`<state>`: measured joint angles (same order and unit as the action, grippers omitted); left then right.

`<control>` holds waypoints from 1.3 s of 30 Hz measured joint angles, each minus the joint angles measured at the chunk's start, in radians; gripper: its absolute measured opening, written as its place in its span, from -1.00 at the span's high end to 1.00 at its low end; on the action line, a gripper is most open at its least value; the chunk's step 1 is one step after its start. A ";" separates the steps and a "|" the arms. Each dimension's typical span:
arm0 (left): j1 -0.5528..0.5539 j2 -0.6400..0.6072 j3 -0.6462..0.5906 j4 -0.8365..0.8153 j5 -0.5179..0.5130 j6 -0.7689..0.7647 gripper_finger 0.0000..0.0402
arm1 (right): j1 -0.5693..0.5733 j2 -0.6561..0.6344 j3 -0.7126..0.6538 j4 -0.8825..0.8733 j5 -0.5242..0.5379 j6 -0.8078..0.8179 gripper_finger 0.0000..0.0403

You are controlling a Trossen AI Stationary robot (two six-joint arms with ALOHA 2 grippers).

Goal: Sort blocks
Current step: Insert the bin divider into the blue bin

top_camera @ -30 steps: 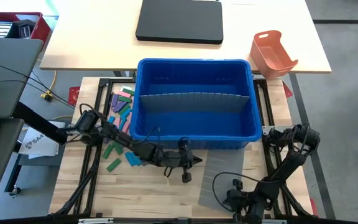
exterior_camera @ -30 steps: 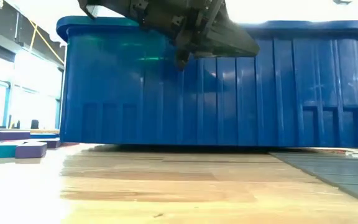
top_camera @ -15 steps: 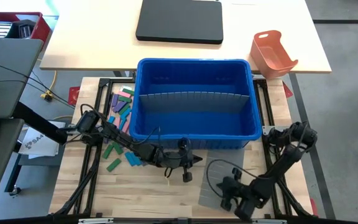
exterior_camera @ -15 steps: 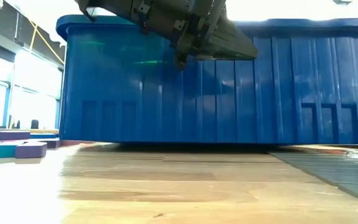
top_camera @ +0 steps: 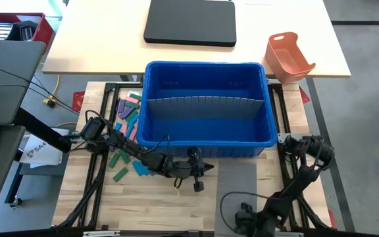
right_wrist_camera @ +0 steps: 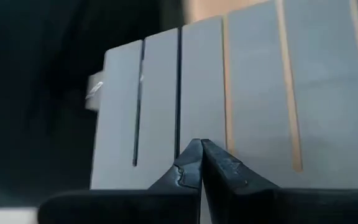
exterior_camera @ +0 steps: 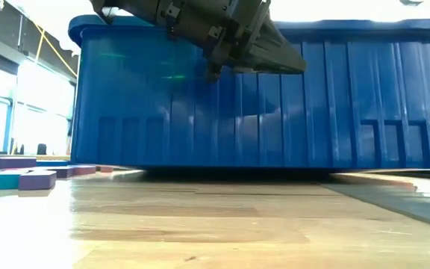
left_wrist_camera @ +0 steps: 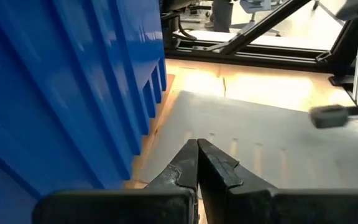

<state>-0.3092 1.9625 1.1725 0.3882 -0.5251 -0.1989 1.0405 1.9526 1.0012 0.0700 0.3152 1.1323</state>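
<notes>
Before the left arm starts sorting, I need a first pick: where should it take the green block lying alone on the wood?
Probably from straight above: the green block lies flat and apart from the other blocks, so pinch across its short width. The left gripper, shut, waits beside the blue bin.

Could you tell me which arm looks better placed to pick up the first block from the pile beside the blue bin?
Left, probably. The left gripper, shut and empty, sits in front of the blue bin, close to the blocks on the table's left. The right gripper, also shut, is over the grey divider sheet, farther away.
</notes>
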 joint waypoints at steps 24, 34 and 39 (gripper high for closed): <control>-0.122 -0.005 0.078 0.042 0.079 0.027 1.00 | -0.043 0.010 0.313 -0.166 0.120 -0.404 0.76; -0.235 0.000 0.077 0.027 0.137 0.003 1.00 | 0.004 0.046 0.382 -0.137 0.057 -0.628 0.12; -0.267 0.000 0.077 0.029 0.126 0.002 1.00 | 0.016 0.172 0.603 -0.345 0.023 -0.766 0.06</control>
<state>-0.5761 1.9621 1.2495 0.4176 -0.3995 -0.1974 1.0567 2.1244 1.6046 -0.2750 0.3382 0.3661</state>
